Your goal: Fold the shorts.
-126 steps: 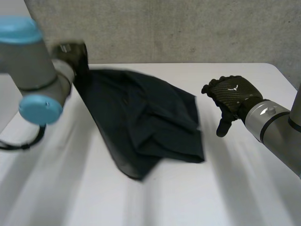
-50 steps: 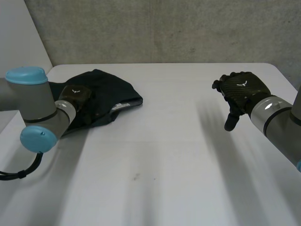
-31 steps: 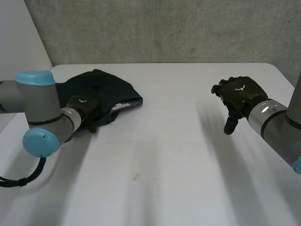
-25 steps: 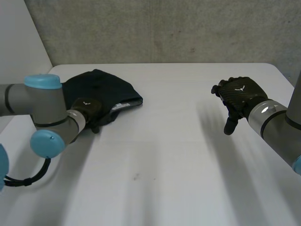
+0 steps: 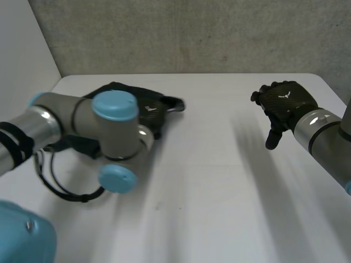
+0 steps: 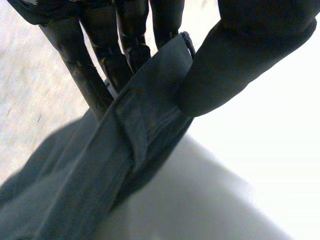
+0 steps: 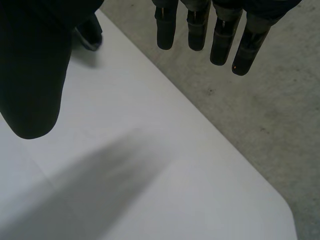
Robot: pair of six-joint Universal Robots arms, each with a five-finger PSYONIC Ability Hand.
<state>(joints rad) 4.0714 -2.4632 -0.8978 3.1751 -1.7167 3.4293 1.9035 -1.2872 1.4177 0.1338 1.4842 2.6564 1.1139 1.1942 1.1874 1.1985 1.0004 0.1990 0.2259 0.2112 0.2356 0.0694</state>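
Left hand [image 6: 240, 55] — pinching shorts [image 6: 125, 165] (one edge)

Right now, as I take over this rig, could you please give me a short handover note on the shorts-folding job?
Left hand: shut on the shorts, thumb and fingers pinching a hemmed edge.
Right hand: open, holding nothing, above the right side of the table, well apart from the cloth.
Shorts: a dark bunch at the table's far left, largely hidden behind the left arm.
Done: one edge is gripped; no tidy fold can be seen.
Left: probably spread the shorts flat, fold them over and smooth them, likely with the right hand helping.
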